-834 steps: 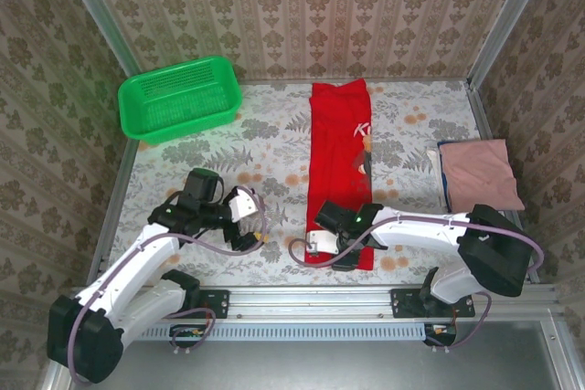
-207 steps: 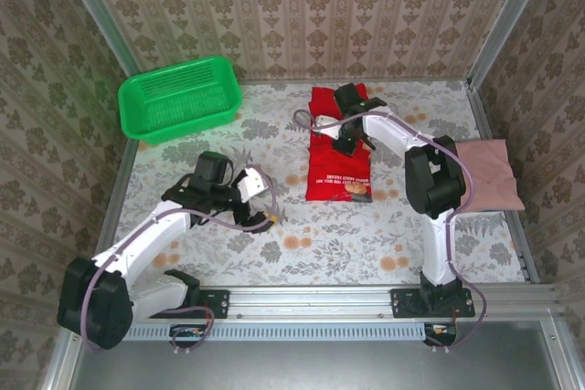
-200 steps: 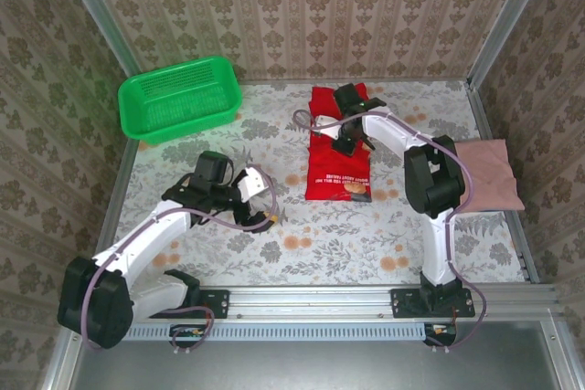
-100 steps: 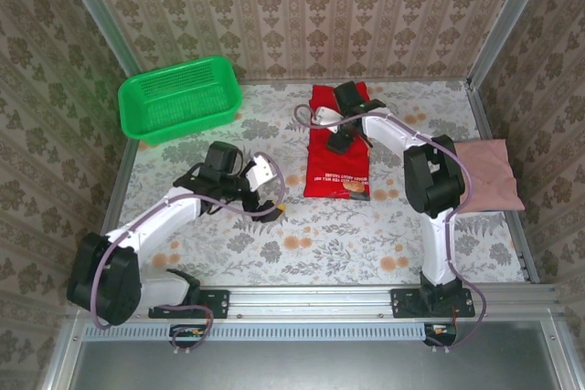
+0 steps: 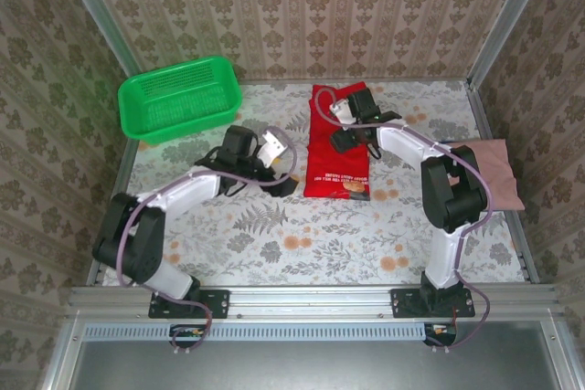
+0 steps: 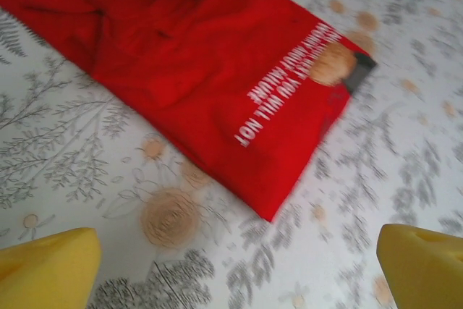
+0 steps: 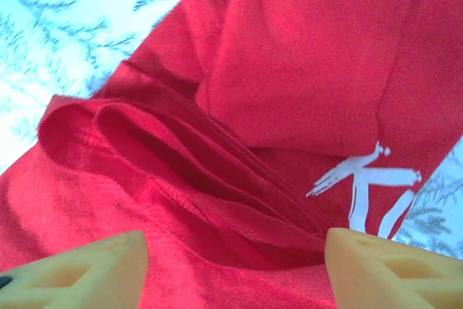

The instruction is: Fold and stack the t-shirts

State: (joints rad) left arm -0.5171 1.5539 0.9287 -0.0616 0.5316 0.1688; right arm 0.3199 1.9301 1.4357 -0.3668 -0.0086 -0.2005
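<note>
The red t-shirt lies folded at the table's middle back, its white lettering toward the near edge. My right gripper hovers over its far half, open, with loose red folds beneath the fingertips and nothing pinched. My left gripper stands open just left of the shirt's near left corner. In the left wrist view the red shirt lies ahead, and only table shows between the left gripper's fingertips. The pink t-shirt lies folded at the right edge, partly behind the right arm.
A green mesh basket stands at the back left corner. Metal frame rails and patterned walls close in the floral table on three sides. The right arm's elbow rises between the two shirts.
The long red shirt has been folded in half. In the last second my right gripper opened and let go of it, and my left gripper swung right toward the shirt.
</note>
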